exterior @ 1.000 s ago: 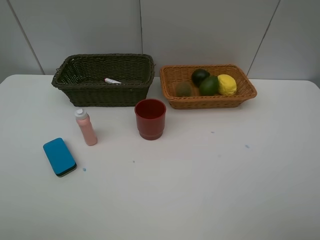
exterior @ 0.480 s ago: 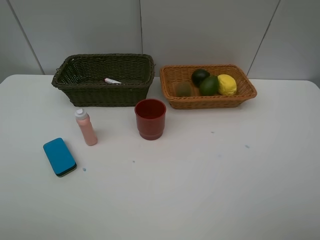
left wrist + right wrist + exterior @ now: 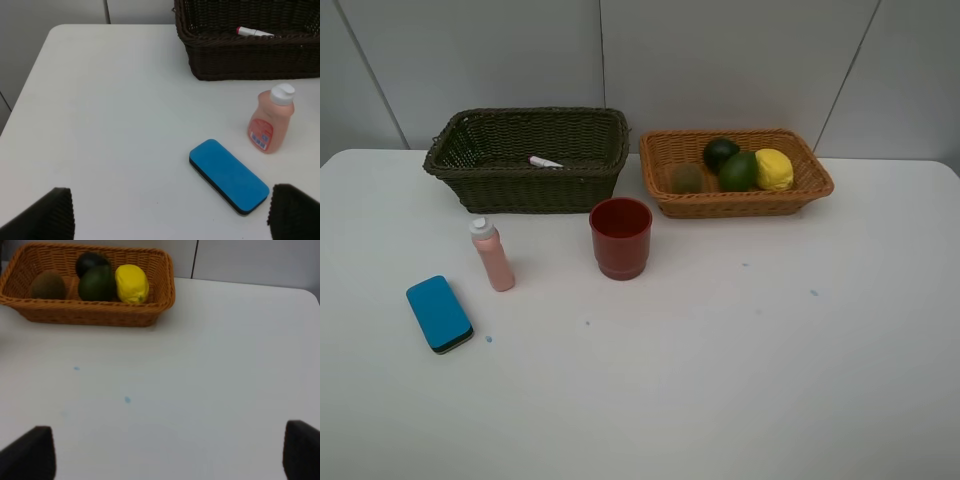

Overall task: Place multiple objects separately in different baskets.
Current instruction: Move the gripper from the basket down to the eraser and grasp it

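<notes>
The dark olive basket (image 3: 520, 190) holds a white marker (image 3: 545, 162). The light orange basket (image 3: 740, 204) holds a brown kiwi (image 3: 686, 178), a dark mangosteen (image 3: 720, 152), a green round fruit (image 3: 738, 171) and a yellow lemon (image 3: 773, 169). A red cup (image 3: 620, 237), a pink white-capped bottle (image 3: 492, 255) and a blue eraser (image 3: 439, 313) stand on the white table. My left gripper (image 3: 165, 220) is open and empty, above the table just short of the eraser (image 3: 228, 175). My right gripper (image 3: 165, 455) is open and empty, well back from the orange basket (image 3: 85, 315). Neither gripper shows in the high view.
The white table (image 3: 740, 360) has a few small blue specks (image 3: 813, 293). A grey panelled wall (image 3: 720, 60) stands behind the baskets. The table's left edge and corner (image 3: 55, 35) show in the left wrist view.
</notes>
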Robot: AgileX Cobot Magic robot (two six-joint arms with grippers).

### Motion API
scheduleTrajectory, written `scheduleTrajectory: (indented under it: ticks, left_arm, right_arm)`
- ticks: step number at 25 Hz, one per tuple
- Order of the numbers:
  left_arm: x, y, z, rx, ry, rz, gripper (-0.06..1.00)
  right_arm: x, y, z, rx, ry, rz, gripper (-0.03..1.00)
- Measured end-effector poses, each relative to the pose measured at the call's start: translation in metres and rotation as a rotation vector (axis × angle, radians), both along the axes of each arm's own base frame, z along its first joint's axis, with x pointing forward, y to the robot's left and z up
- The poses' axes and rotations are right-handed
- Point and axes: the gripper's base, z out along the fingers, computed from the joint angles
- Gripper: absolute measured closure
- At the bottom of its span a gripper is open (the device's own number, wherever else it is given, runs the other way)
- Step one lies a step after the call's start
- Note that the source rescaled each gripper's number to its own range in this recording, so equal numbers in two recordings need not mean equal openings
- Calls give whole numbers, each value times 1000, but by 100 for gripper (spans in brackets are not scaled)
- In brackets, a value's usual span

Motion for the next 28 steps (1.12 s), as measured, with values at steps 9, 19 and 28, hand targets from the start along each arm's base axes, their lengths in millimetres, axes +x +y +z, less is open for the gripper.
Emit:
scheduleTrajectory:
  ticks: [9,19,28]
  left_arm:
    - [0,0,0,0,0,0,-6]
    - [0,0,0,0,0,0,-6]
    - [2,1,12,11,27,9,-6]
  right_arm:
    - [0,0,0,0,0,0,-3]
    - [0,0,0,0,0,0,-3]
    - [0,0,0,0,0,0,-3]
